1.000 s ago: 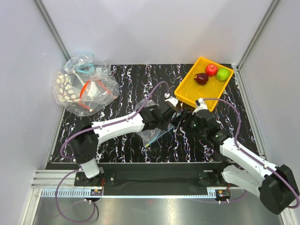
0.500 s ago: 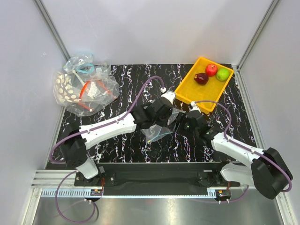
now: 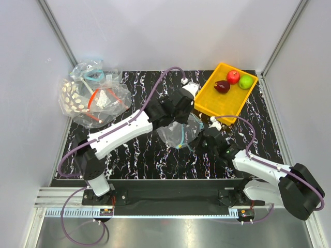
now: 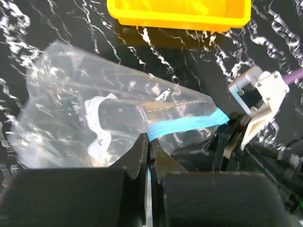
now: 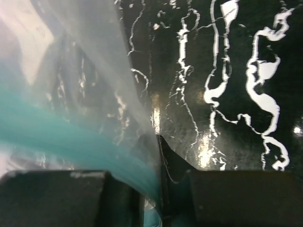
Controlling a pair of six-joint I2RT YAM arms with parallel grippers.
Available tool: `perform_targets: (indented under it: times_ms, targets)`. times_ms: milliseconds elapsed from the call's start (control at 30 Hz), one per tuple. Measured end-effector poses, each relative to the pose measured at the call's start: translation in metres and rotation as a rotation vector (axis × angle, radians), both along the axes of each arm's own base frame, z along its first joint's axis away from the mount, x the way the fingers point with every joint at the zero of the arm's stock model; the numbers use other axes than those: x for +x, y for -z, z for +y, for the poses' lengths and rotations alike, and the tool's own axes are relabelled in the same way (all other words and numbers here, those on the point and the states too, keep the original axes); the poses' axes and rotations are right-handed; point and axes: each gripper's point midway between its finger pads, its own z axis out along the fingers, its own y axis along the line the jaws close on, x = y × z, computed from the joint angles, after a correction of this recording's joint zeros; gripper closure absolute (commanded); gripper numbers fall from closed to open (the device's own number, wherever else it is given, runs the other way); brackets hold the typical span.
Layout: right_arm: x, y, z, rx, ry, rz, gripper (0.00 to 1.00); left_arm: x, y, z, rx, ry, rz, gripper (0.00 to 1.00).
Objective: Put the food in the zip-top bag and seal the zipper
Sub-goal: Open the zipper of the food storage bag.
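The zip-top bag (image 3: 178, 133) hangs clear and crinkly between my two grippers, just in front of the yellow tray (image 3: 234, 107). Its teal zipper (image 4: 189, 124) runs taut from one gripper to the other. My left gripper (image 4: 149, 143) is shut on one end of the strip, and in the top view the left gripper (image 3: 182, 119) sits above the bag. My right gripper (image 5: 157, 144) is shut on the other end, where the zipper (image 5: 71, 142) looks blurred. The food lies in the tray: a maroon fruit (image 3: 222, 86), a red fruit (image 3: 233, 77) and a green fruit (image 3: 245, 81).
A heap of other clear bags (image 3: 93, 98) with red-orange strips and a white-dotted one lies at the back left. The tray's near wall (image 4: 180, 16) stands close beyond the held bag. Grey walls enclose the black marbled table (image 3: 129, 155).
The left arm has carried the bag up and back toward the tray. The right gripper has moved in and closed on the other end of the teal strip.
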Motion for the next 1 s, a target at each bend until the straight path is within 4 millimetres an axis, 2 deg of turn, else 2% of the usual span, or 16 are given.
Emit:
perform_targets:
  times_ms: [133,233,367,400,433,500,567,667,733,900,1000]
  targets:
    - [0.001,0.006,-0.008,-0.036,0.031,0.006,0.85,0.003,-0.013,0.015,0.105,0.004,-0.043,1.0]
    - [0.003,0.01,-0.012,-0.057,0.047,0.007,0.85,0.006,-0.014,0.034,0.197,-0.01,-0.066,0.95]
    - [0.004,0.014,-0.014,-0.075,0.056,0.01,0.85,0.002,-0.004,0.05,0.302,0.005,-0.055,0.63]
    - [0.004,0.015,-0.015,-0.082,0.057,0.011,0.85,0.001,-0.003,0.051,0.31,0.01,-0.05,0.52]
    - [0.004,0.016,-0.016,-0.089,0.056,0.013,0.85,0.001,-0.002,0.051,0.314,0.016,-0.049,0.49]
    - [0.002,0.018,-0.018,-0.106,0.051,0.019,0.85,-0.002,0.0,0.049,0.297,0.027,-0.044,0.43]
    - [0.002,0.018,-0.019,-0.119,0.044,0.019,0.86,-0.007,0.008,0.048,0.286,0.04,-0.029,0.42]
    - [0.005,0.012,-0.017,-0.123,0.036,0.008,0.86,-0.023,0.025,0.042,0.296,0.073,0.0,0.38]
    - [0.008,0.008,-0.015,-0.124,0.031,-0.003,0.86,-0.035,0.031,0.035,0.299,0.101,0.014,0.31]
    - [0.011,0.002,-0.012,-0.123,0.018,-0.022,0.86,-0.063,0.033,0.007,0.251,0.158,0.011,0.23]
    - [0.01,0.002,-0.014,-0.128,0.015,-0.025,0.86,-0.067,0.039,0.005,0.229,0.152,0.018,0.21]
